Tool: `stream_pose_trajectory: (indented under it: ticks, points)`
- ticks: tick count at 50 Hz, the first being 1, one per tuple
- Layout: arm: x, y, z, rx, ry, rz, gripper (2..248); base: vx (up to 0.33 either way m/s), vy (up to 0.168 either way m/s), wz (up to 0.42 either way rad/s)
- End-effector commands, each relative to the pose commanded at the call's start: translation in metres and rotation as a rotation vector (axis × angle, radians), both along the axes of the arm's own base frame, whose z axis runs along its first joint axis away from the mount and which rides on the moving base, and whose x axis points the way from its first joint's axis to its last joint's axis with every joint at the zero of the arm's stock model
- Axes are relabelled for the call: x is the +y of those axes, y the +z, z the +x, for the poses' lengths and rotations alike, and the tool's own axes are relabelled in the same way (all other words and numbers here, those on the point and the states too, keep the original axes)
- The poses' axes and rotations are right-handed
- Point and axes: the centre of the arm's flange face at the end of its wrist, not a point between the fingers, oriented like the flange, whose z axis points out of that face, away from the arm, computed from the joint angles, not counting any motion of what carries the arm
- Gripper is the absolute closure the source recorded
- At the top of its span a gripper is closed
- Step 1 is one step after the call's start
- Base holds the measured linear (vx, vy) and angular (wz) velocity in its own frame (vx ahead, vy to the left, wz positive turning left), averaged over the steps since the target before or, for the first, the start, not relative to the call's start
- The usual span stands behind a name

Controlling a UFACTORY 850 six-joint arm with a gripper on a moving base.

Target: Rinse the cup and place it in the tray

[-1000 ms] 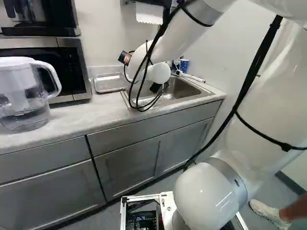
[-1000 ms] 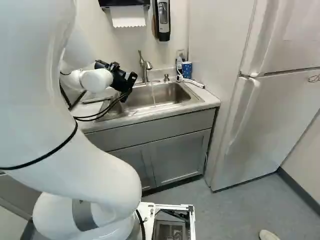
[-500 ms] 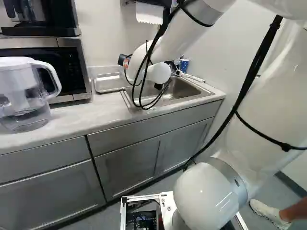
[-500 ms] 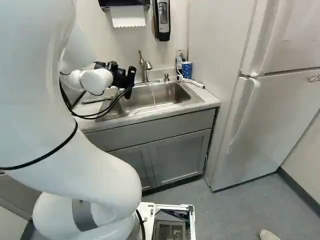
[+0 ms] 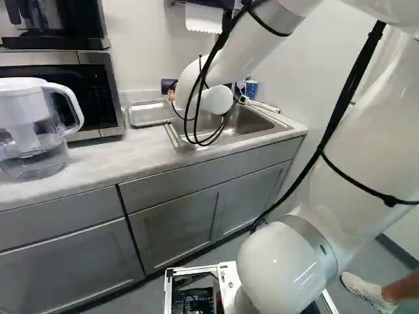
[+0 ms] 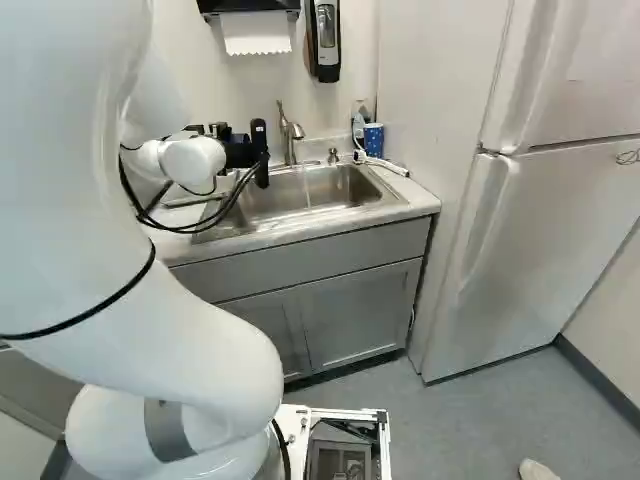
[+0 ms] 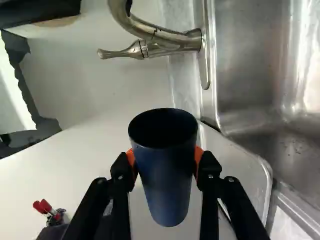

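1. We have the cup (image 7: 165, 170), dark blue, grasped between both orange pads (image 7: 198, 161) of the gripper (image 6: 238, 152), one pad on each side of its wall. In the wrist view we look partly into its open mouth.
2. Taking twelve o'clock as the way the fingers point in the wrist view, we find the tap (image 7: 175, 41) near twelve from the cup and the sink (image 7: 250, 65) at two. A pale rounded edge lies at four; we cannot tell for sure what it belongs to.
3. In the right base view, we see the gripper at ten o'clock from the sink basin, beside the tap. In the left base view our arm (image 5: 245, 49) hides most of it.
4. We make out the tray (image 5: 149, 112) in the left base view, on the counter (image 5: 98, 154), at nine o'clock from the sink. The cup is not in it.
5. At two o'clock from the basin in the right base view, we see a spotted blue tumbler (image 6: 373, 139) standing at the back corner.
6. At twelve from the basin, up on the wall, hangs a soap dispenser (image 6: 325, 40); at eleven, a paper towel (image 6: 255, 33). The fridge (image 6: 545, 230) stands at three.
7. In the left base view, we find the microwave (image 5: 101, 62) at ten from the sink and the water pitcher (image 5: 29, 127) at nine.
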Motion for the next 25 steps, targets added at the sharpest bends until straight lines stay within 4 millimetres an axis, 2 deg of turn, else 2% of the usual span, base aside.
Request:
stream_pose_trajectory:
  ticks: [25]
  points:
    - [0.0000,0.0000,0.0000,-0.071,0.036,-0.250,125,0.000,0.000,0.000]
